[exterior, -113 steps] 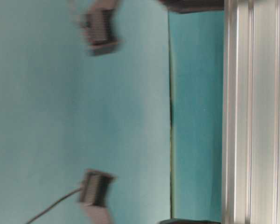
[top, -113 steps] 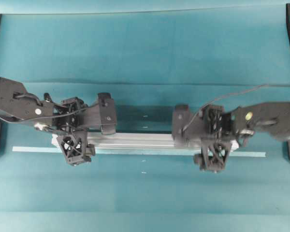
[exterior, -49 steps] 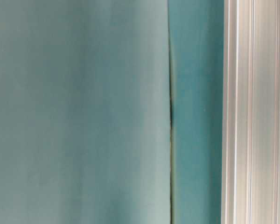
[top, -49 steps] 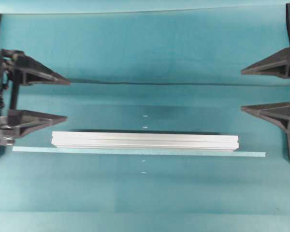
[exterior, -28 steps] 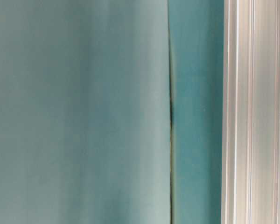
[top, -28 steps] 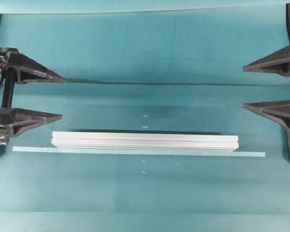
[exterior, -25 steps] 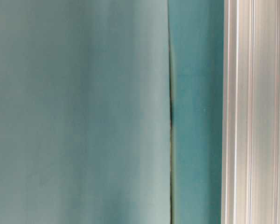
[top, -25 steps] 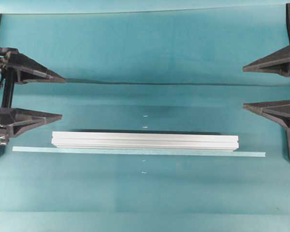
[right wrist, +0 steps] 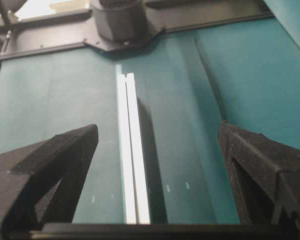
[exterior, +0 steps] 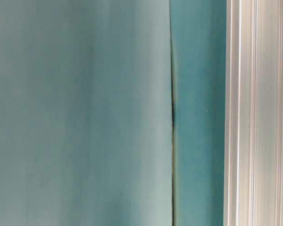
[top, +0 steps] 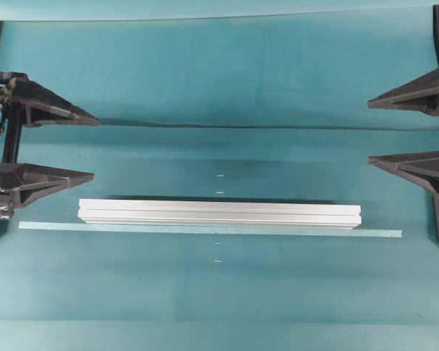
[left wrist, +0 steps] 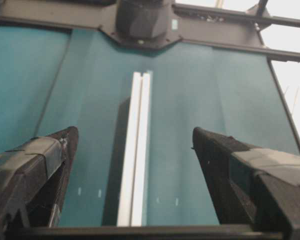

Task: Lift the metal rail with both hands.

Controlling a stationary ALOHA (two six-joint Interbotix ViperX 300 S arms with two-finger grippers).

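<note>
Overhead, left end effector (top: 94,146) and right end effector (top: 369,134) spread wide, metal rail (top: 219,214) untouched (table-level view shows only rail).

Teal table (top: 227,73) bears metal rail (top: 219,213) beside tape strip (top: 205,230)

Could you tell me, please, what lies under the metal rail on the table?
The metal rail lies on the teal table cover, with the pale-blue tape strip along its near edge. Whatever sits directly beneath is covered.
</note>
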